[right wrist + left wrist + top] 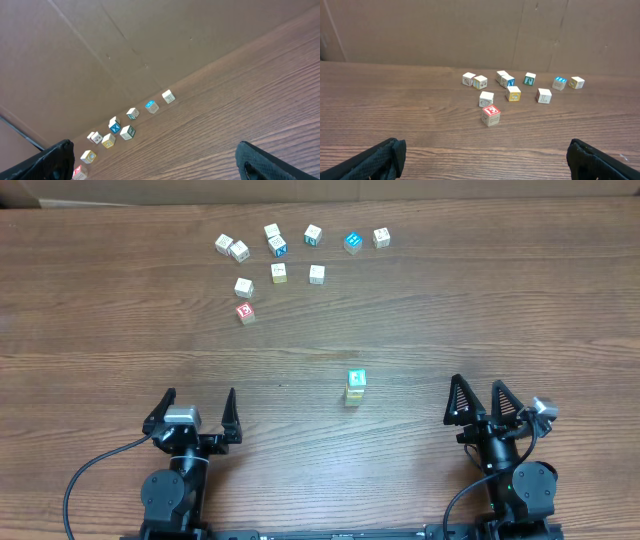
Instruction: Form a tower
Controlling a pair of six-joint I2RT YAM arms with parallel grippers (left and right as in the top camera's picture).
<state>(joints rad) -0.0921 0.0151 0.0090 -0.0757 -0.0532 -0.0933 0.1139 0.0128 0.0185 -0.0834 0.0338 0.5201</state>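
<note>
The tower (355, 387) is a narrow stack of small wooden letter cubes standing in the middle of the table, a teal face on top and yellow showing beneath it. It appears only in the overhead view. My left gripper (200, 402) rests near the front edge, well to the tower's left, open with nothing between its fingers. My right gripper (478, 392) sits to the tower's right, also open and empty. Each wrist view shows bare wood between wide-spread fingers: left gripper (485, 155), right gripper (154, 155).
Several loose letter cubes lie scattered at the far side, among them a red cube (245, 312) (491, 115) nearest the front and a blue cube (353, 242) (560, 82). A cardboard wall (470, 30) closes off the back edge. Cables trail from both grippers.
</note>
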